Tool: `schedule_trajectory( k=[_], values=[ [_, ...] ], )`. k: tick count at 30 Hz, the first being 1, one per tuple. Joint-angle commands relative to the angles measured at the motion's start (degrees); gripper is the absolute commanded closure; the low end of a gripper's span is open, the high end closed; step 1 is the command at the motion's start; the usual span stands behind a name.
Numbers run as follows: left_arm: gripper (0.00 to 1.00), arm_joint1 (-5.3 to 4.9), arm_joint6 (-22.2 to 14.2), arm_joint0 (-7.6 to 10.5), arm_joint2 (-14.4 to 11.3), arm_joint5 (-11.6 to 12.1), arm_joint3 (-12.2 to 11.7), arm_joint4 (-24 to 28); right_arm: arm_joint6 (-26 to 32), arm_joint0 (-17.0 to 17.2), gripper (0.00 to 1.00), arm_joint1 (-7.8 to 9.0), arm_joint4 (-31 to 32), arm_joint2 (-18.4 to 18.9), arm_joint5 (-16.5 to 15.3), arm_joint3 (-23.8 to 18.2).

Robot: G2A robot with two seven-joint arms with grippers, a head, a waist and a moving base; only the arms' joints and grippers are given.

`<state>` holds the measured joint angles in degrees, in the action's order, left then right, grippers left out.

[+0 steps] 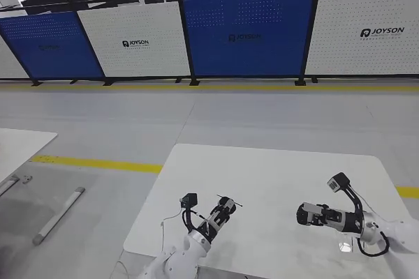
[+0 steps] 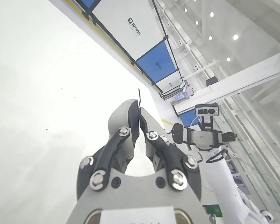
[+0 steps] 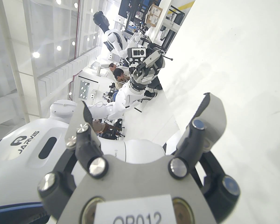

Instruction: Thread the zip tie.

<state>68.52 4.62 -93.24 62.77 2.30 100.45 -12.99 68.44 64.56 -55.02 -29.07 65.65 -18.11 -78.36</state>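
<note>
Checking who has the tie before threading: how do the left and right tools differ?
The left tool is shut, pinching the black zip tie; the right tool is open and empty. The left tool points out across the white table; the right tool points sideways toward the left one. Both are over the table.

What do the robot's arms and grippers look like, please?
The left arm and right arm have white shells, black wrist sections and thin cables. The left gripper and right gripper have grey metal fingers, black pads, black linkages, silver bolts and a white label.
</note>
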Motion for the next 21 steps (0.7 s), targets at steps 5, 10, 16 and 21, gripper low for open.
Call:
schedule_trajectory(
  k=[5,10,16,21],
  values=[
    [1.00,-0.23,-1.15,-0.57,0.72,1.84,-0.31,-0.47,0.00,0.00,0.00,0.00,0.00,0.00,0.00,0.00],
    [1.00,-0.23,-1.15,-0.57,0.72,1.84,-0.31,-0.47,0.00,0.00,0.00,0.00,0.00,0.00,0.00,0.00],
    [1.00,-0.23,-1.15,-0.57,0.72,1.84,-0.31,-0.47,0.00,0.00,0.00,0.00,0.00,0.00,0.00,0.00],
    [1.00,-0.23,-1.15,-0.57,0.72,1.84,-0.31,-0.47,0.00,0.00,0.00,0.00,0.00,0.00,0.00,0.00]
  ],
)
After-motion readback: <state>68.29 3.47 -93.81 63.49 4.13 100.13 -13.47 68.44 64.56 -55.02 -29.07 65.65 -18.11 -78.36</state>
